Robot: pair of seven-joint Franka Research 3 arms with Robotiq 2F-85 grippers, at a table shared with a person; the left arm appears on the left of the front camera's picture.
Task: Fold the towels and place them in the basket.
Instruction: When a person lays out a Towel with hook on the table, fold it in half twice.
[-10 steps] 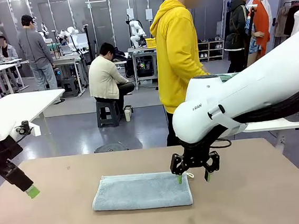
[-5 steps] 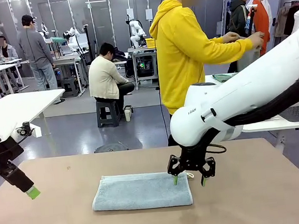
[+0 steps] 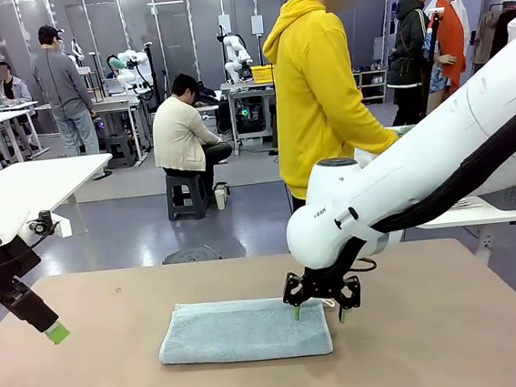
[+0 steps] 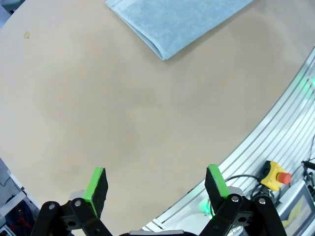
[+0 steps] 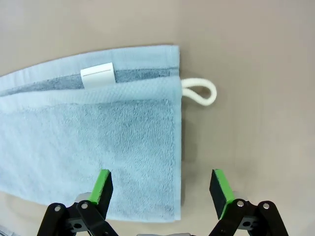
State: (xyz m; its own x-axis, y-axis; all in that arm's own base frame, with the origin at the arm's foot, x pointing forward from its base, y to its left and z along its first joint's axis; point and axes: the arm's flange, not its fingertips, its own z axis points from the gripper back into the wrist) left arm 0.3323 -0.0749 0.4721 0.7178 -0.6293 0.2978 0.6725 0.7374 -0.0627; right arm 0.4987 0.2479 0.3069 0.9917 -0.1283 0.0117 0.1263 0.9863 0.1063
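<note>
A pale blue-grey towel (image 3: 244, 330) lies folded in a long strip in the middle of the table. My right gripper (image 3: 318, 316) hovers open over its right end, one finger above the cloth and the other above bare table. In the right wrist view the towel (image 5: 98, 137) shows a white tag (image 5: 97, 75) and a white loop (image 5: 199, 92) at its far corner, beyond the right gripper (image 5: 161, 189). My left gripper (image 3: 57, 333) hangs open above the table's left edge, well away from the towel (image 4: 172, 22); nothing is between the left gripper (image 4: 156, 184) fingers. The basket is out of view.
A person in a yellow hoodie (image 3: 316, 87) stands at the far side of the tan table (image 3: 455, 339), turned toward a side table on the right. An aluminium rail with an emergency-stop button (image 4: 275, 174) runs along the table's edge by my left arm.
My right gripper has shifted left and slightly lower, closer over the towel's right end, jaws still open. The person reached right, then drew the arm back. The left arm and towel have not moved.
</note>
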